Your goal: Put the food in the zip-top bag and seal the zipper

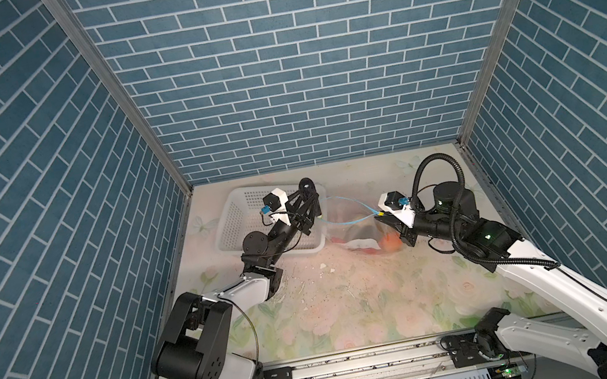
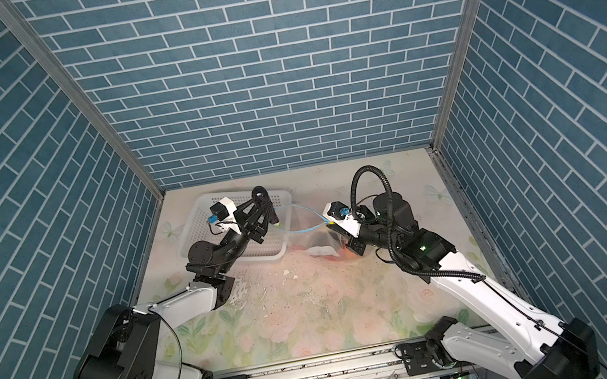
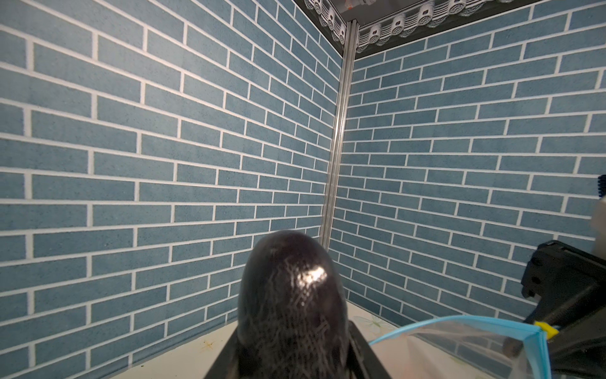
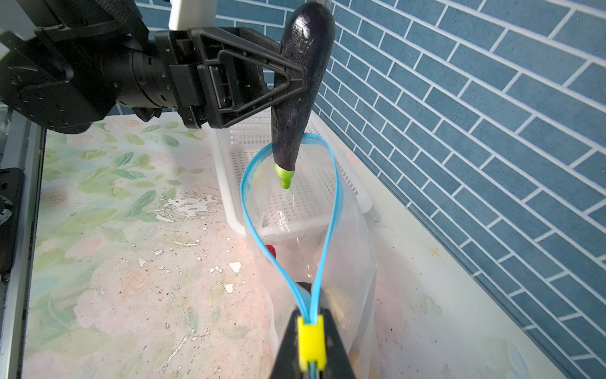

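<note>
Right wrist: left gripper (image 4: 296,82) clamps eggplant (image 4: 286,137) above zip-top bag (image 4: 348,256).

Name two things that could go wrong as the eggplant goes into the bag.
The eggplant hangs stem-down in the left tool at the zipper loop's edge; released, it might catch the rim and fall into the basket.
The right tool pinches only the slider end, so the bag mouth could sag.
</note>
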Robot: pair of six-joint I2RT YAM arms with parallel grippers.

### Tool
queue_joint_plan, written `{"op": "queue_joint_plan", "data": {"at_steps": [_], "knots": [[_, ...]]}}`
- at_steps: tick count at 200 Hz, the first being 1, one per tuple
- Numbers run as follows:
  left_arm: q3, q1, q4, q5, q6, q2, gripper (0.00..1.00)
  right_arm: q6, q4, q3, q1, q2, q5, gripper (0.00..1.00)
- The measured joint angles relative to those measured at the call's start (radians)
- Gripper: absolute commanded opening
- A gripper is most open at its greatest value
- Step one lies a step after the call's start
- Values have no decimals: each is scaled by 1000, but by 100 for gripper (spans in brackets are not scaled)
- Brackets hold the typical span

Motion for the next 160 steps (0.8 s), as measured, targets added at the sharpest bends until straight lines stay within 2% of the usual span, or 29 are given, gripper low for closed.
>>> {"op": "queue_joint_plan", "data": {"at_steps": [78, 160], "knots": [[-5, 0, -5, -11, 14, 0, 25, 0, 0, 0, -3, -2, 0, 0], [-5, 0, -6, -11, 16, 0, 34, 0, 0, 0, -3, -2, 0, 0]]}}
